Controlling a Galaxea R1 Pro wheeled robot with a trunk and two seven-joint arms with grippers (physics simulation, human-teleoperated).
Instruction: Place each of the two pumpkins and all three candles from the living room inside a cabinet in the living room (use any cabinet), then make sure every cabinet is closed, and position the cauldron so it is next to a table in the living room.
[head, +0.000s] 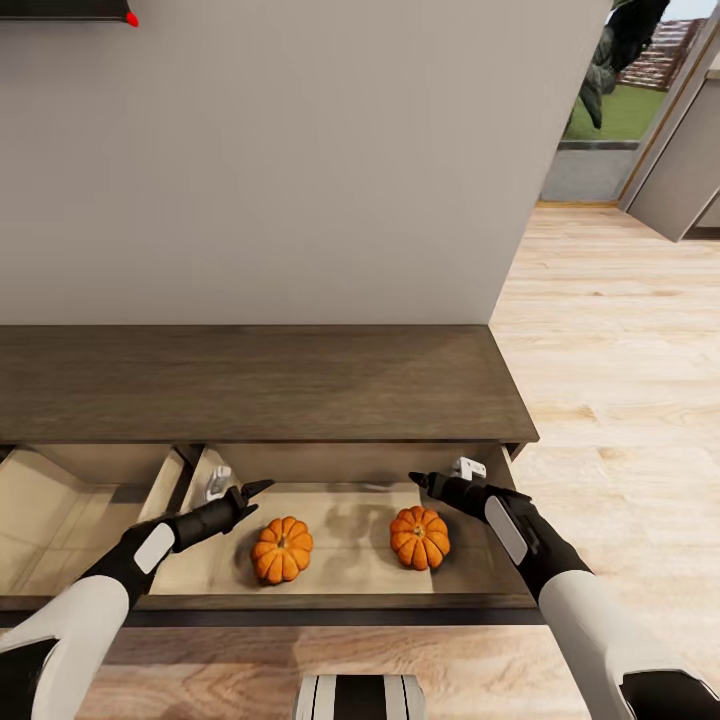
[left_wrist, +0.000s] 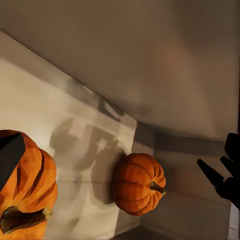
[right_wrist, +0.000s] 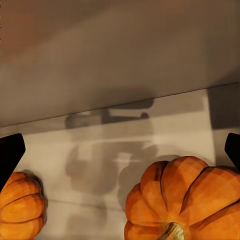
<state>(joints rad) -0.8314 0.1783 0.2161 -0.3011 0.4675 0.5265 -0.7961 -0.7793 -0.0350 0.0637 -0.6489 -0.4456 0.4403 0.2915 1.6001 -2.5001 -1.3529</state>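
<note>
Two pumpkins (head: 282, 549) (head: 419, 537) sit in the open cabinet drawer (head: 340, 600). The left gripper (head: 252, 495) and right gripper (head: 422, 483) hang spread wide, holding nothing.

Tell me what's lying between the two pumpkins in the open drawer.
Nothing: in the head view, only bare pale drawer floor with arm shadows separates the left pumpkin from the right pumpkin.

We are reaching both arms forward and down, forearms angling inward toward each other. Our left gripper (head: 252, 492) is pointing to the right with its dark fingers spread and nothing between them. Our right gripper (head: 418, 481) is pointing to the left, its fingertips (right_wrist: 11, 150) sitting wide apart at the edges of the right wrist view, also empty.
</note>
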